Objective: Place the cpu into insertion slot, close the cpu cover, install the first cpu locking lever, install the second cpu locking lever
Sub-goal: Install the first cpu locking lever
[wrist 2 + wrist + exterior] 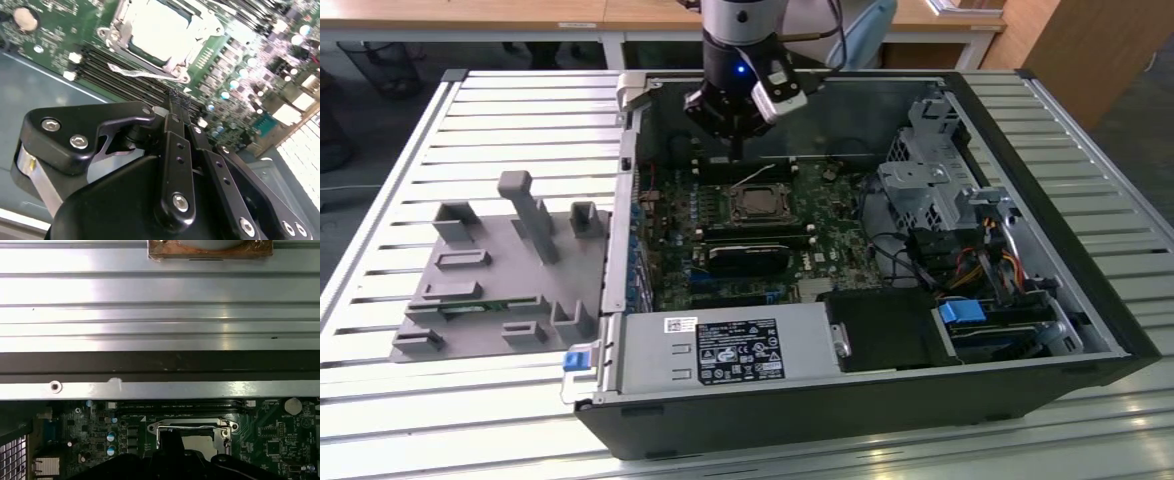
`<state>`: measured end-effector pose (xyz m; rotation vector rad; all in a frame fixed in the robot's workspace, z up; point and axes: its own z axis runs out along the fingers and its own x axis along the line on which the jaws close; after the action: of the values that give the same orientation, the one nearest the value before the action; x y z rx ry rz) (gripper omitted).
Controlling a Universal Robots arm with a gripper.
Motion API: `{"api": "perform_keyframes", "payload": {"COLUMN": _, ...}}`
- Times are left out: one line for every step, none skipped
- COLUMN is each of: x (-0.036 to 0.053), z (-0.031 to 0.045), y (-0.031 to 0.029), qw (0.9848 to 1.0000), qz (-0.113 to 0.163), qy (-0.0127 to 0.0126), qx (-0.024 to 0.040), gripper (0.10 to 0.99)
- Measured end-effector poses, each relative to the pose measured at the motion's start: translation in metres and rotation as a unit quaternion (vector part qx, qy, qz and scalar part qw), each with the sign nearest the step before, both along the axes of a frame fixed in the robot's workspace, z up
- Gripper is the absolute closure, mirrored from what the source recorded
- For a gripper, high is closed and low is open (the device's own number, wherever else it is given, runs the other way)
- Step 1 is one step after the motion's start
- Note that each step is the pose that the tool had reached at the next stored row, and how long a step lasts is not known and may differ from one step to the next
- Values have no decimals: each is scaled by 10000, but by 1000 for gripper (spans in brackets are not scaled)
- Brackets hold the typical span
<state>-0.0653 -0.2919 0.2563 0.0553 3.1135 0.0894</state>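
Item: cpu (159, 26), seated in insertion slot (757, 205) at board centre under cpu cover (172, 62); tool (178, 95), fingers pinched together and empty, poised at the socket's 12 o'clock edge beside a thin locking lever (142, 74).

Bright overhead light, glare on cpu (159, 26).

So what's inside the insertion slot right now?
The cpu lies in the insertion slot, its pale face showing through the cpu cover framing it. The socket's centre beneath is covered. The gripper hovers beside it.
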Motion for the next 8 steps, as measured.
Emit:
{"api": "perform_keyframes", "payload": {"x": 24, "z": -1, "y": 0, "qw": 10000, "qz": 0, "qy": 0, "qx": 0, "gripper": 980}}
{"api": "perform_keyframes", "payload": {"x": 43, "z": -3, "y": 1, "qw": 10000, "qz": 0, "qy": 1, "qx": 0, "gripper": 980}}
{"api": "perform_keyframes", "payload": {"x": 54, "z": -3, "y": 0, "qw": 10000, "qz": 0, "qy": 1, "qx": 0, "gripper": 980}}
{"api": "perform_keyframes", "payload": {"x": 55, "z": -4, "y": 0, "qw": 10000, "qz": 0, "qy": 0, "qx": 0, "gripper": 980}}
{"api": "perform_keyframes", "payload": {"x": 55, "z": -5, "y": 0, "qw": 10000, "qz": 0, "qy": 0, "qx": 1, "gripper": 980}}
{"api": "perform_keyframes", "payload": {"x": 55, "z": -7, "y": 0, "qw": 10000, "qz": 0, "qy": 0, "qx": 9, "gripper": 980}}
{"api": "perform_keyframes", "payload": {"x": 56, "z": -9, "y": 1, "qw": 10000, "qz": 1, "qy": -1, "qx": 40, "gripper": 980}}
{"api": "perform_keyframes", "payload": {"x": 55, "z": -12, "y": 1, "qw": 9999, "qz": 1, "qy": 0, "qx": 110, "gripper": 980}}
